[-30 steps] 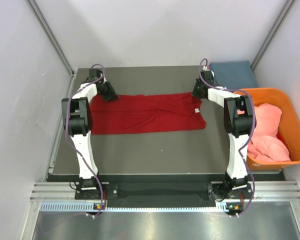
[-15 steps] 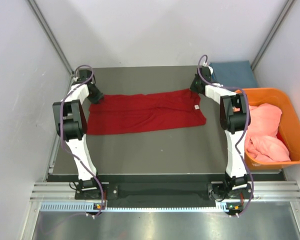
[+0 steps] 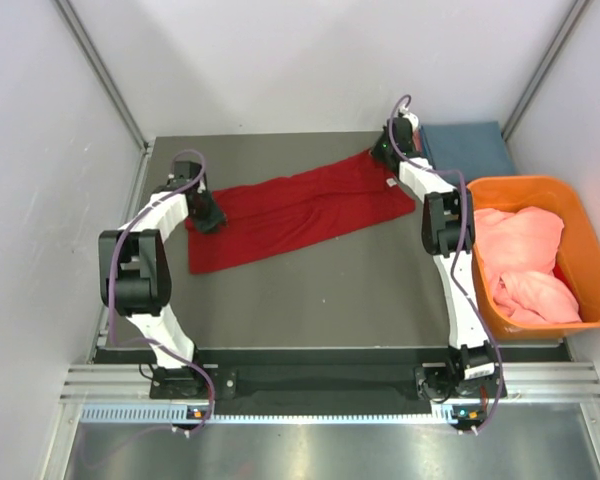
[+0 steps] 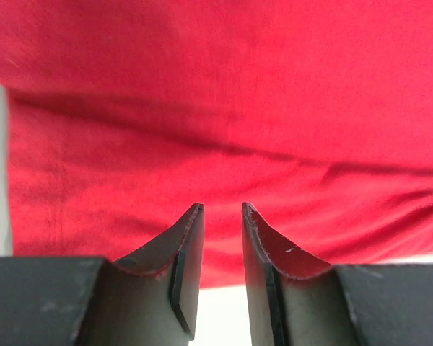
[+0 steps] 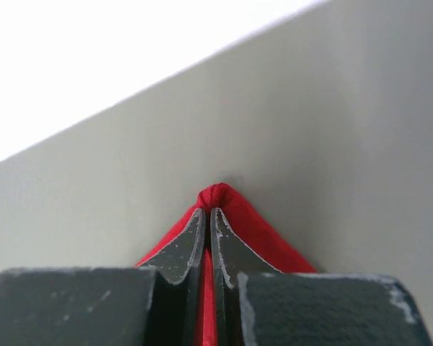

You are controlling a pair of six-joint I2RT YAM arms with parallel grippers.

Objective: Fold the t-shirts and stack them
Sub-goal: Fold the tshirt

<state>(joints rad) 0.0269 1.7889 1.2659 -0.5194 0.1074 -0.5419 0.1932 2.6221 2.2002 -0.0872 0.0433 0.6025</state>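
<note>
The deep red t-shirt (image 3: 290, 208) lies folded in a long strip, slanting from the left middle of the table to the far right, its white neck label (image 3: 391, 184) near the right end. My right gripper (image 3: 384, 152) is shut on the shirt's far right corner, and red cloth (image 5: 254, 229) is pinched between its jaws (image 5: 206, 210). My left gripper (image 3: 208, 212) is over the shirt's left end. Its jaws (image 4: 221, 207) stand a little apart with nothing between them, red cloth (image 4: 216, 108) just beyond. A blue t-shirt (image 3: 468, 148) lies folded at the back right. A salmon-pink t-shirt (image 3: 520, 262) sits in the tub.
The orange plastic tub (image 3: 586, 250) stands on the table at its right edge, beside the right arm. Grey walls with metal posts enclose the dark table (image 3: 310, 290) on the left, back and right. The arm bases sit at the near edge.
My right gripper moved toward the far edge, pulling the shirt's right end back. My left gripper swung left, then came right and nearer. The shirt now lies slanted.
</note>
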